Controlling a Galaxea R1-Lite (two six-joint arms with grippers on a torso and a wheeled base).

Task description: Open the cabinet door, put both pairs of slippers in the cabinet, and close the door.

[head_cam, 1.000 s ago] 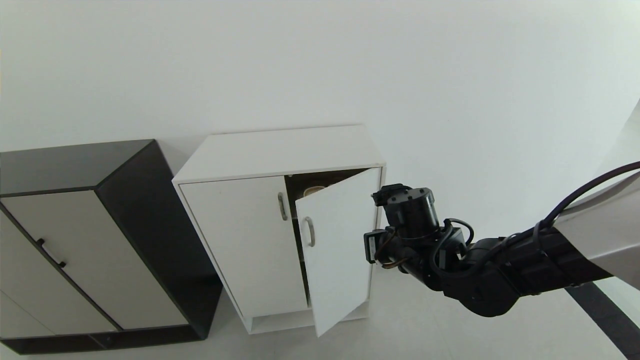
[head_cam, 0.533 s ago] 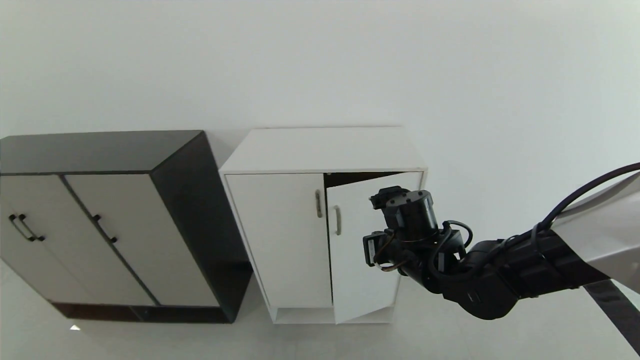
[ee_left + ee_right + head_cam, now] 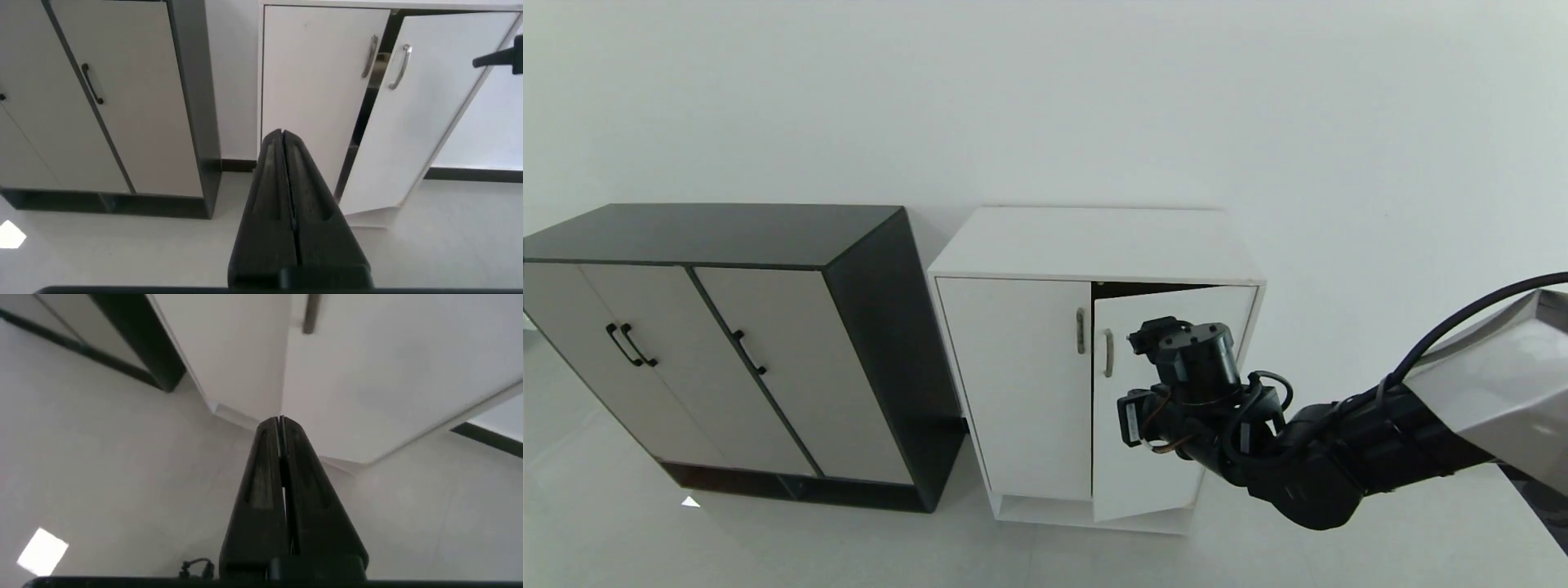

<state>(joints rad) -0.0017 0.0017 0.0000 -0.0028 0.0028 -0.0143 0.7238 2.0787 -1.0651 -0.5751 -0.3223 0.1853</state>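
The white cabinet (image 3: 1094, 241) stands against the wall. Its left door (image 3: 1021, 384) is shut. Its right door (image 3: 1131, 482) is ajar by a narrow dark gap (image 3: 1143, 288) along the top. My right arm's wrist (image 3: 1188, 359) hangs in front of that door, just right of its handle (image 3: 1107, 353). The right gripper (image 3: 282, 423) is shut with nothing in it, its tip close to the right door (image 3: 392, 376) below the handle (image 3: 310, 314). The left gripper (image 3: 282, 139) is also shut and holds nothing, some way back from the white cabinet (image 3: 319, 82) and above the floor.
A dark cabinet with grey doors and black handles (image 3: 727, 237) stands directly left of the white one. Pale floor (image 3: 849, 547) stretches in front of both. A black strip (image 3: 1535, 490) crosses the floor at the far right.
The head camera has panned, so both cabinets sit further right in the picture. The right door has swung from partly open to almost shut, with my right arm staying close in front of it.
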